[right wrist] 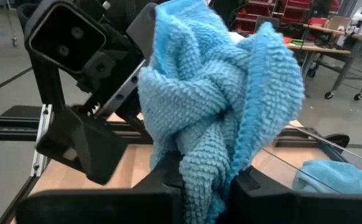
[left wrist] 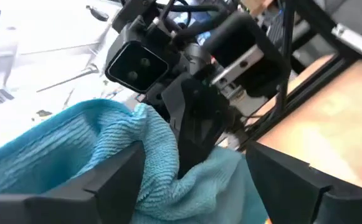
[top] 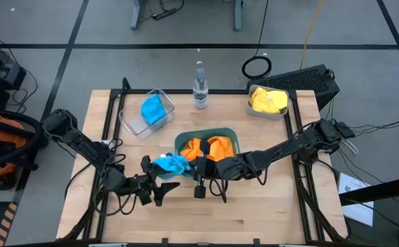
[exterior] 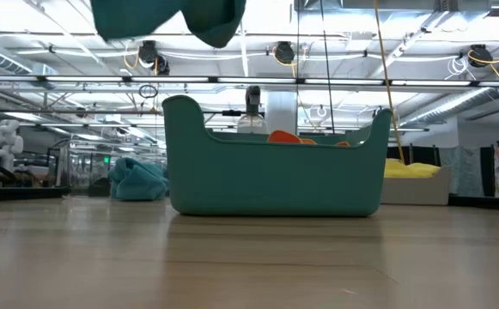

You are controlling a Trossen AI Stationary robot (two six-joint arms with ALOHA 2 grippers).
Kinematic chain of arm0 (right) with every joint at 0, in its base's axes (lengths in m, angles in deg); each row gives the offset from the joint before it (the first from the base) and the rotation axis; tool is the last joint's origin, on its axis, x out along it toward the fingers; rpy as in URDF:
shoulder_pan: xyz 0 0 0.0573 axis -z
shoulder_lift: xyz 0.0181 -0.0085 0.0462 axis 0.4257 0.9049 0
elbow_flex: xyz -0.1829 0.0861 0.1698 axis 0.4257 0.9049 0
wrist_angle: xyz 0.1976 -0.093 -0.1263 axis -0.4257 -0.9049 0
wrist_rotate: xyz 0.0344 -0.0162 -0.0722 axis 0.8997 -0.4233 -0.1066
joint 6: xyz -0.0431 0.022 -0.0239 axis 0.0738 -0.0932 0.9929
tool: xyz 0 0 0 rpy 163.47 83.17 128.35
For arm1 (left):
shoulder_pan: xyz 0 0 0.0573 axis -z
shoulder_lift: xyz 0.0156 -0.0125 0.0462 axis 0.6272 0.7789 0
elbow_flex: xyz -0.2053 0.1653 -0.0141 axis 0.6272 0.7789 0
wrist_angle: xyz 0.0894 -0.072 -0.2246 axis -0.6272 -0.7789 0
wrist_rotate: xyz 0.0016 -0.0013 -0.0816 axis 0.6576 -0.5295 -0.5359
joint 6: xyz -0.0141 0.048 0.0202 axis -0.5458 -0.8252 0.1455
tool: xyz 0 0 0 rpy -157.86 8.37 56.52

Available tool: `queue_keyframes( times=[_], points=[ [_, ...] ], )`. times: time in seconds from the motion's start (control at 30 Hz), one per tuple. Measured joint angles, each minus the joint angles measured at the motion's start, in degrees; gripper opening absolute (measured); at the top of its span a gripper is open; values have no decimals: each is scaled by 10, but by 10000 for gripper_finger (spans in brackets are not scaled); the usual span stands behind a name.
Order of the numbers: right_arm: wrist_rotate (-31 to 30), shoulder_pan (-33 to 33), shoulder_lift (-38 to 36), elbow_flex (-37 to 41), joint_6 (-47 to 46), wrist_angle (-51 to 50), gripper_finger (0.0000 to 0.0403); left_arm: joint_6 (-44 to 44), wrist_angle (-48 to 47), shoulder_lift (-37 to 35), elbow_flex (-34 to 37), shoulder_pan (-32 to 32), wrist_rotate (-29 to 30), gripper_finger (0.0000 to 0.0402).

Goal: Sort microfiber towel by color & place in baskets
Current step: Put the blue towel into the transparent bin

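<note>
A bunched blue towel [top: 172, 165] hangs in the air just left of the teal basket [top: 180, 143], which holds orange towels [top: 209, 147]. My right gripper [right wrist: 205, 193] reaches in from the right and is shut on it. My left gripper [left wrist: 199, 180] comes from the left and stands open, one finger on each side of the same towel. In the low view the towel [exterior: 172, 21] hangs well above the tabletop. Another blue towel [top: 154, 110] lies in the clear basket [top: 132, 123], and a yellow one [top: 268, 99] in the pale grey basket [top: 281, 113]. My left gripper is open around the towel; the bunched cloth [left wrist: 152, 155] lies against the inner side of one finger [left wrist: 115, 177], the other finger stands apart from it. My right gripper pinches a bunched fold of the towel [right wrist: 199, 168] between its two fingers, roughly level, from the table's right. Several layers are gathered there. The towel is lifted clear of the table, and the rest bulges beyond the fingers.
A clear bottle [top: 199, 86] stands at the far middle, between the clear and grey baskets. Bare wooden tabletop [top: 254, 213] lies along the near edge. A black frame runs along the table's left and right sides.
</note>
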Motion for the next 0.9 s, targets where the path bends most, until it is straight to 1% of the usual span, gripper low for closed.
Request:
queue_keyframes(
  times=[0.13, 0.23, 0.27, 0.4, 0.53, 0.6, 0.7, 0.77, 0.9],
  points=[
    [4, 0, -1, 0, -2, 2, 38, -58, 10, 1, 0, -8, 14, 315],
    [35, 1, -1, 0, -13, 4, 38, -84, 14, 1, 0, -27, 50, 335],
    [46, 1, -1, 0, -14, 7, 38, -93, 13, 1, 0, -32, 53, 341],
    [68, 1, -2, 0, -14, 16, 38, -82, 0, 0, 0, -50, 35, 349],
    [81, -2, -2, 0, -4, 16, 39, -47, -10, 0, 0, -60, 47, 337],
    [82, -2, -2, 0, -7, 17, 44, -35, -22, 0, 0, -60, 56, 319],
    [79, -1, -2, 0, -29, 13, 68, -33, -36, 0, 0, -60, 65, 271],
    [69, -1, -2, 0, -33, 14, 92, -32, -40, 0, 0, -56, 65, 228],
    [46, -2, -2, 0, -34, 6, 148, -20, -48, 0, 0, -44, 51, 124]
  ],
)
